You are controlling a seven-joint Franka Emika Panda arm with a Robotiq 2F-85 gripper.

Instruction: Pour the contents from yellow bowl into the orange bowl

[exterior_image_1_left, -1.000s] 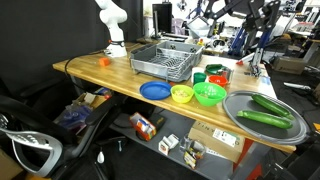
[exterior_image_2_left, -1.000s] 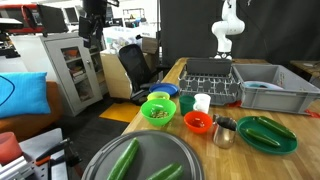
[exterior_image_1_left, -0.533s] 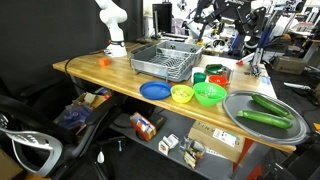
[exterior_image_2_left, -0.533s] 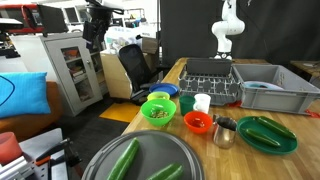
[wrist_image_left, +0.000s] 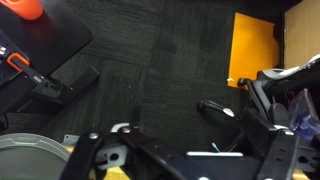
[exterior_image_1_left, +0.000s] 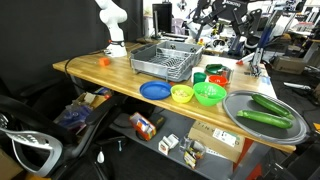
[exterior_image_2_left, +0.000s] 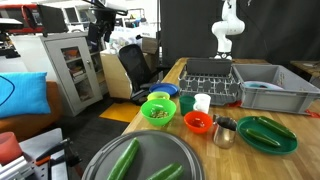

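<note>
Two risks stand out. Your gripper (wrist_image_left: pixel 188 152) hangs wide and empty, well off the table, over floor. The yellow bowl (exterior_image_1_left: pixel 181 94) sits near the table edge, just beside the green bowl (exterior_image_1_left: pixel 209 94). A careless descent could clip the green bowl or push yours off. The orange bowl (exterior_image_1_left: pixel 217 73) lies behind, so tilting early spills short.

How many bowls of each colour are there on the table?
yellow bowl: 1
green bowl: 1
orange bowl: 1
Total: 3 bowls
</note>
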